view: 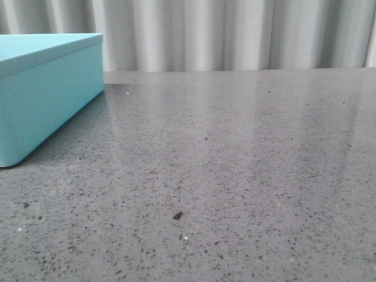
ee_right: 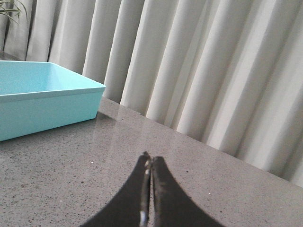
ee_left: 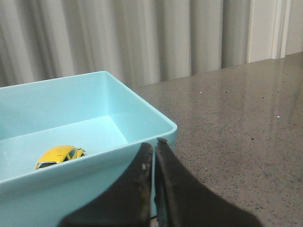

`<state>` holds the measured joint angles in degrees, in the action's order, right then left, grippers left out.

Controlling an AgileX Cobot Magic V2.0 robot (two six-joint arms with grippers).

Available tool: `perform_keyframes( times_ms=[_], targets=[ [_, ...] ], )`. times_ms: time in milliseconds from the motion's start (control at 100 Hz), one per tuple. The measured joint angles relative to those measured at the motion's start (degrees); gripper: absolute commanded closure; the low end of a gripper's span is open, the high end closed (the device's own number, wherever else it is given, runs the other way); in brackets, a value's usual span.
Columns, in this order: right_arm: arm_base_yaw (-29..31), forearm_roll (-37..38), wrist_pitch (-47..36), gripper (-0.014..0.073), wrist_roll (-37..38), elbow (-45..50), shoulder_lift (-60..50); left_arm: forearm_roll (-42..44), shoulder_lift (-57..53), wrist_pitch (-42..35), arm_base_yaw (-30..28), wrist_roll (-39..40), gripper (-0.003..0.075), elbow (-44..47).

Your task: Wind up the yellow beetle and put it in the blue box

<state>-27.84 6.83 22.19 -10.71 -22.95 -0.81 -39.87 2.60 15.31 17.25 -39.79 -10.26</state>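
The yellow beetle lies inside the open blue box on the counter, just beyond the left gripper, both arms' jaws closed and empty.

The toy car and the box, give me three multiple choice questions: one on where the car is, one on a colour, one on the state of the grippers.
1. Where is the toy car?
A. On the table beside the box
B. Inside the box
C. In the left gripper

2. What colour is the box?
A. Light blue
B. Red
C. White

3. How are the two grippers?
A. Both wide open
B. Both shut and empty
C. Both holding something

Answers:
1 B: the toy car lies on the floor of the box.
2 A: its walls are light blue.
3 B: the left gripper and right gripper have fingers pressed together with nothing between.
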Motion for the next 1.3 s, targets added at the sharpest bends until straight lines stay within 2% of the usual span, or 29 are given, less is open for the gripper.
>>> perform_keyframes(
  times_ms=[420,530,730,840,970,1110,1300],
  targets=[
    [0.0,-0.7,0.0,0.0635,-0.1,0.0,0.0,-0.7,0.0,-1.4,0.0,0.0,0.0741,1.8],
    [0.0,-2.1,0.0,0.0635,-0.1,0.0,0.0,10.2,-0.1,-6.2,0.0,0.0,0.0741,4.4],
    [0.0,-2.6,0.4,0.0635,-0.1,0.0,0.0,24.1,-0.1,-23.6,0.0,0.0,0.0741,9.6],
    [0.0,-2.7,0.5,0.0635,-0.1,0.0,0.0,29.6,-0.1,-26.8,0.0,0.0,0.0741,10.2],
    [0.0,-2.8,0.5,0.0635,-0.1,0.0,0.0,31.0,-0.1,-25.7,-0.9,0.0,0.0741,10.2],
    [0.0,-2.8,0.5,0.0635,-0.1,0.0,0.0,30.0,-0.1,-24.5,-6.1,0.0,0.0741,10.2],
    [0.0,-2.8,0.6,0.0635,-0.1,0.0,0.0,21.6,-0.1,-13.8,-13.9,0.0,0.0741,10.2]
  ],
)
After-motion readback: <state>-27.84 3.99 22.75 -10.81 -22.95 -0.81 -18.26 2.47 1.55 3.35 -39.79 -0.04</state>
